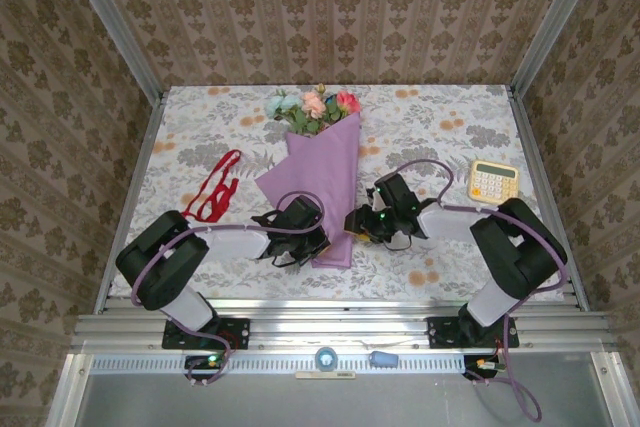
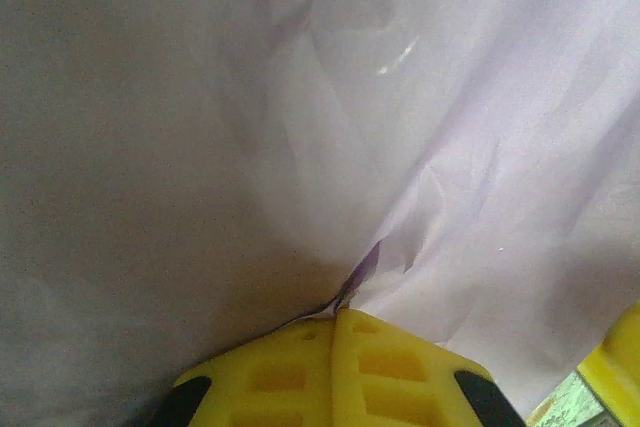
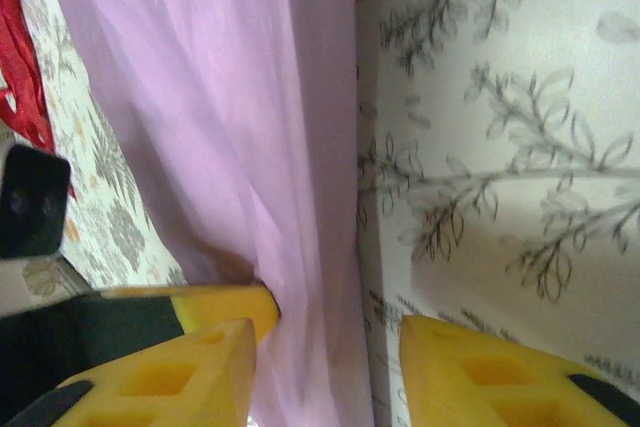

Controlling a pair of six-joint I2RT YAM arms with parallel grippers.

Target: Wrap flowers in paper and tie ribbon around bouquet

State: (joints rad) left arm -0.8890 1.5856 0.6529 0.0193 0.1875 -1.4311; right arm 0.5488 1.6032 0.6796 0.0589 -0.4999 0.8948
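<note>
left tool (image 2: 335, 319) was shut tight on a fold of the paper (image 2: 450, 127), pads (image 2: 290, 367) pressed together with a purple crease nipped between them, probably to stop the wrap springing open near the narrow end. right tool (image 3: 325, 332) had its jaws apart, straddling the paper's right edge without clamping it, with the tablecloth (image 3: 500, 147) showing beyond that edge; it looked set to pinch or tuck the edge. in the top view both tools met at the lower part of the bouquet (image 1: 325, 182), one from each side, so the wrap was guarded on both flanks. the bouquet lay on the surface (image 1: 440, 127) near its middle, narrow end toward the arms, flowers (image 1: 312, 105) poking out of the far end. a loose flap of paper stuck out on the bouquet's left, so the wrapping was judged done but untidy. the ribbon (image 1: 215, 187) lay in a loose heap left of the bouquet, apart from it, so tying was not yet begun. fetching it would need one tool freed, and letting go risked the paper unrolling. the left arm (image 1: 230, 242) sat just near the ribbon, closest to reach it. the calculator (image 1: 493, 181) sat at the right, well apart, no obstruction.
</note>
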